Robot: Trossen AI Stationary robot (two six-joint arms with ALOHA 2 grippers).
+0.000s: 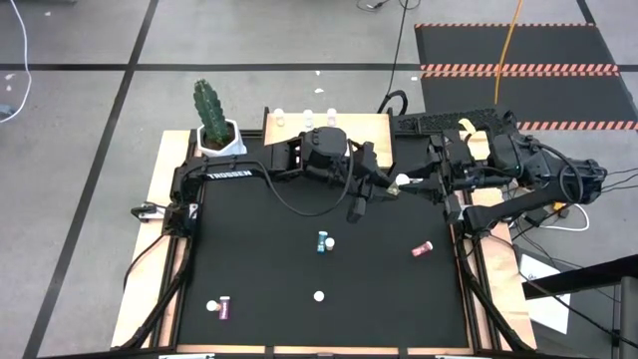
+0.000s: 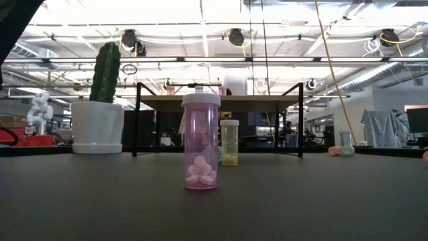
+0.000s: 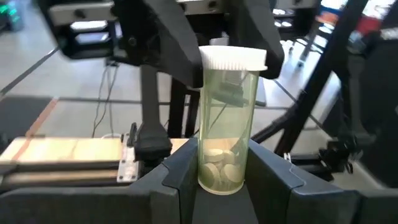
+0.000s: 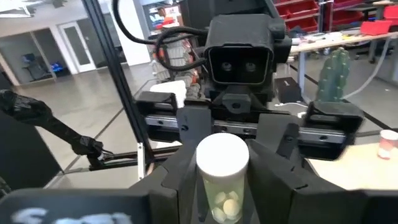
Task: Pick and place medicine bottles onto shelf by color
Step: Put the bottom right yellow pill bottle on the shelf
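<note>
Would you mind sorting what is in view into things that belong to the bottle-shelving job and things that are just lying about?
Belongs to the job:
- yellow bottle held between left gripper and right gripper
- pink bottle standing on the mat
- blue bottle
- shelf

Just lying about:
- potted cactus
- keyboard beyond the table

Both end effectors [image 1: 399,183] together mid-air

table surface [image 1: 299,259]: black
shelf [image 1: 371,128]: light wood, black legs
held bottle [image 3: 227,124]: pale yellow, white cap
front bottle [image 2: 200,142]: pink, white cap
cactus [image 2: 105,72]: green, white pot
floor mat, upper right [image 1: 518,70]: red-white striped edge
</note>
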